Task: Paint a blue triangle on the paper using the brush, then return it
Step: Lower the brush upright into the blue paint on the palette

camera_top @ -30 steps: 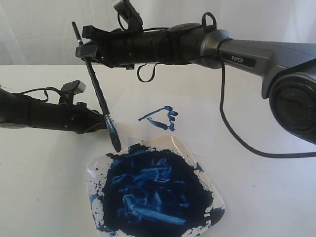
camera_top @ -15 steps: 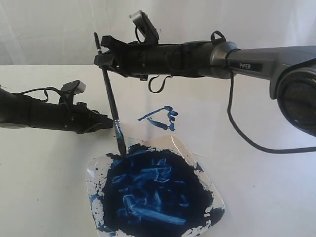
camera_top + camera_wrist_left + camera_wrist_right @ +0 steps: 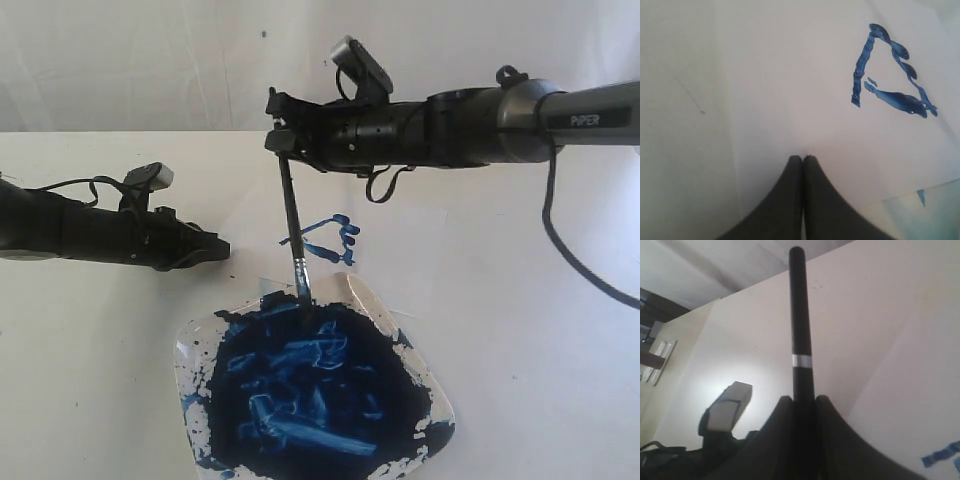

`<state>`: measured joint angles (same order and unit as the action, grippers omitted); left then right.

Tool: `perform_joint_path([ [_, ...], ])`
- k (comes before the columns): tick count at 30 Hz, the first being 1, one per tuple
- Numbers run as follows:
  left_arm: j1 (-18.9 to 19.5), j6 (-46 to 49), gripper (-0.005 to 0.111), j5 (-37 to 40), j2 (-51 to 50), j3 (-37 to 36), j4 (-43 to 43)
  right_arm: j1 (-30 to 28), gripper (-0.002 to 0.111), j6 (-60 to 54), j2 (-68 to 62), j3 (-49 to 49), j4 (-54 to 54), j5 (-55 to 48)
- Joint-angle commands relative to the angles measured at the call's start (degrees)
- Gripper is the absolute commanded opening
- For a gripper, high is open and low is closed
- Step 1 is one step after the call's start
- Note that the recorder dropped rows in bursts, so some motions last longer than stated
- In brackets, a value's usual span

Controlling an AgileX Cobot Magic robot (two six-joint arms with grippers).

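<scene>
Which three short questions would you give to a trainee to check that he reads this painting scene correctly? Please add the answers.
1. True or false: the left gripper holds the brush.
2. Where is the brush's bristle tip? A) on the bare table; B) in the blue paint of the dish; C) between the left gripper's jaws.
3. Fill in: the blue triangle is painted on the ___.

Key: 1 false, the right gripper holds it, nearly upright; 2 B; 3 paper.
</scene>
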<state>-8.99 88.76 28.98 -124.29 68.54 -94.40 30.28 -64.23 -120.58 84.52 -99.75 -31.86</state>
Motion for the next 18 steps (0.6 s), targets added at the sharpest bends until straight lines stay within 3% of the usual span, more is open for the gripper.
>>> perform_joint_path([
  [1,-0.34,0.14,0.000,-2.51,-0.20,-0.46,1.95,-0.61,0.000,-2.93,3.25,-4.85,-0.20,2.89],
  [7,-0.34,0.14,0.000,-2.51,-0.20,-0.46,1.95,-0.70,0.000,-6.11,6.26,-10.36,-0.20,5.89],
  [18,-0.34,0.14,0.000,-2.51,-0.20,-0.46,1.95,-1.13,0.000,-7.84,7.84,-18.04,-0.20,2.39],
])
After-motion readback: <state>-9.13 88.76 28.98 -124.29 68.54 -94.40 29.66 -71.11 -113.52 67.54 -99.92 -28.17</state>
